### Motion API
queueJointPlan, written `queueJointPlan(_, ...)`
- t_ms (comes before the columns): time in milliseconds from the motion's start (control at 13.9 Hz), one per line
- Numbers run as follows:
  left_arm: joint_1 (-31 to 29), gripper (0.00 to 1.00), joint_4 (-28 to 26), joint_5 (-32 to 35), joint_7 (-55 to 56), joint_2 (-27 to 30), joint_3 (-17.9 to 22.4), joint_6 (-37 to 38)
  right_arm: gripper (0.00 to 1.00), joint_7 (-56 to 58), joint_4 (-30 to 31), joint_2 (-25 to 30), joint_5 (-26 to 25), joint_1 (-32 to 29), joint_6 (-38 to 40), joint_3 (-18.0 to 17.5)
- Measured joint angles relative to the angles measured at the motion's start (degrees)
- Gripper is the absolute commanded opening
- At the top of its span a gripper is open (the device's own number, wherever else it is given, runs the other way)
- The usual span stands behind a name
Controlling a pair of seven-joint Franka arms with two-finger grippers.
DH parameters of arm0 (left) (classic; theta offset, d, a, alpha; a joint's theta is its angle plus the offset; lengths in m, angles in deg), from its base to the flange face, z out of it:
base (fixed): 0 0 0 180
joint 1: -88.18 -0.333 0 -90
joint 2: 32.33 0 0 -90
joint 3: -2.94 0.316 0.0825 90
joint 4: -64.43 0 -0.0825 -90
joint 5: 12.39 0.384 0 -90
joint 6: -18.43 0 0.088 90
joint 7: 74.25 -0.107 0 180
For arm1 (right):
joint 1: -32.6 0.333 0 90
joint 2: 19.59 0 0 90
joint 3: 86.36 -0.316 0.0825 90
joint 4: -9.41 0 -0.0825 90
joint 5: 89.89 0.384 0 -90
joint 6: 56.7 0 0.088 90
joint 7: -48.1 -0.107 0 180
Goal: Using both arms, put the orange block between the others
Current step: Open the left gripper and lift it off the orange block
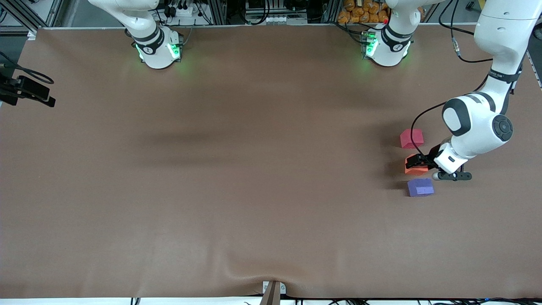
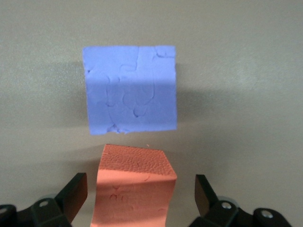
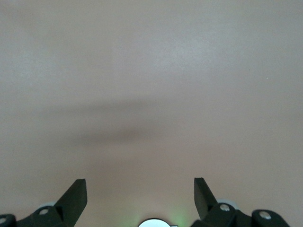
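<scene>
The orange block (image 1: 416,165) (image 2: 135,189) rests on the brown table toward the left arm's end, in a row between the pinkish-red cube (image 1: 411,138), which is farther from the front camera, and the purple-blue cube (image 1: 420,187) (image 2: 130,90), which is nearer. My left gripper (image 1: 417,163) (image 2: 141,189) is low around the orange block and open, with a gap between each finger and the block's sides. My right gripper (image 3: 140,189) is open over bare table with nothing between its fingers. It is at the left edge of the front view.
The right arm's base (image 1: 159,48) and the left arm's base (image 1: 387,46) stand along the table's edge farthest from the front camera. The right gripper (image 1: 25,91) juts in at the right arm's end. A mount (image 1: 273,292) and a cloth wrinkle mark the edge nearest that camera.
</scene>
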Motion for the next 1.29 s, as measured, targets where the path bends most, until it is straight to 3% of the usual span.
queueJointPlan(646, 0.14, 1.0, 10.29, 0.0, 5.94, 6.56, -0.14, 18.71, 1.0, 0.0, 0.03, -0.01, 0.0, 0.12, 0.0, -0.17)
queueJointPlan(1004, 0.25, 1.0, 23.08, 2.72, 17.92, 7.35, -1.81, 37.66, 1.0, 0.0, 0.04, -0.01, 0.0, 0.12, 0.0, -0.18)
queueJointPlan(1291, 0.45, 1.0, 30.09, 3.34, 22.28, 7.46, -4.48, 45.18, 1.0, 0.0, 0.05, -0.01, 0.0, 0.12, 0.0, -0.19)
